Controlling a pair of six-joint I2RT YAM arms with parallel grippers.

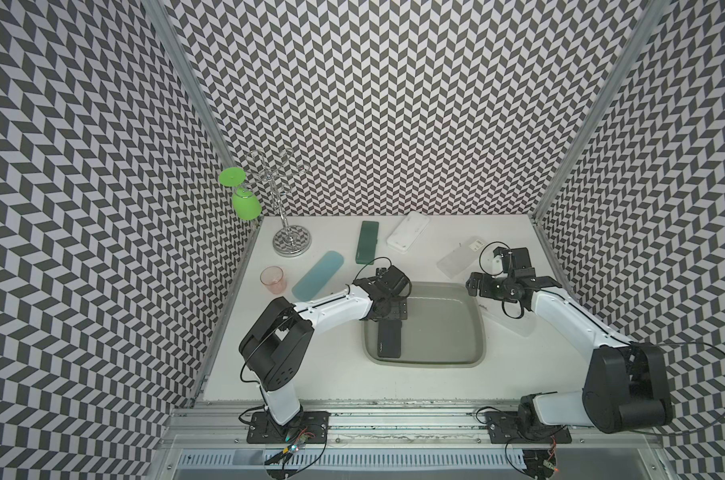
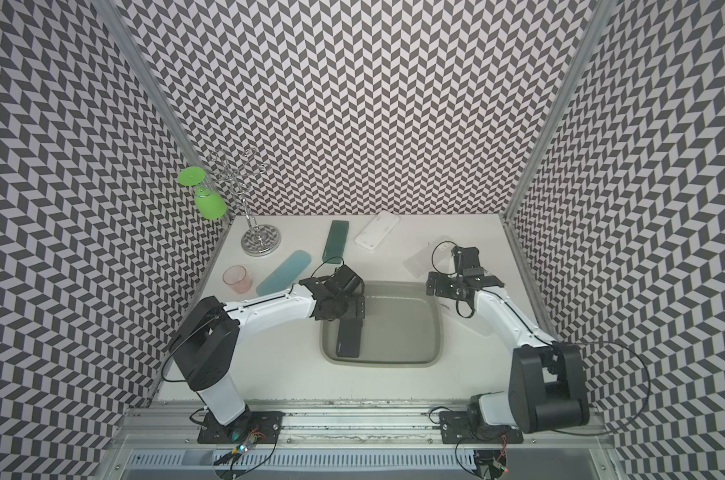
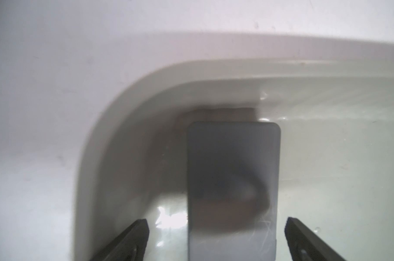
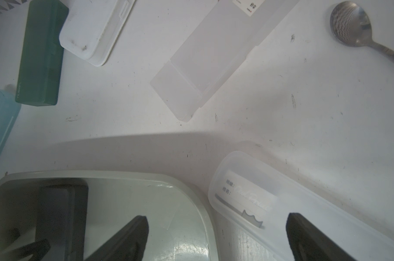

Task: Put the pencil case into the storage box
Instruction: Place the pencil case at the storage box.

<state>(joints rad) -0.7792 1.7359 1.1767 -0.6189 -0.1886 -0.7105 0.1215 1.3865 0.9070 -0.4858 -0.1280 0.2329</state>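
The grey storage box (image 1: 425, 365) (image 2: 381, 361) sits mid-table. A black pencil case (image 1: 390, 340) (image 2: 348, 341) (image 3: 232, 180) lies flat inside it along the left wall. My left gripper (image 1: 389, 313) (image 3: 216, 226) hangs over that case's far end, open, with a gap between each finger and the case. My right gripper (image 1: 475, 284) (image 4: 216, 226) is open and empty above the box's far right corner (image 4: 205, 210). One of its fingers is over the tub and the other over a clear pencil case (image 4: 282, 203) lying just outside the rim.
Other cases lie on the table behind the box: blue (image 1: 317, 275), dark green (image 1: 368, 242), white (image 1: 408, 232) and frosted (image 1: 460, 257). A pink cup (image 1: 273, 280) and a chrome rack (image 1: 292, 241) holding a green glass (image 1: 244, 203) stand far left. A spoon (image 4: 349, 24) lies far right.
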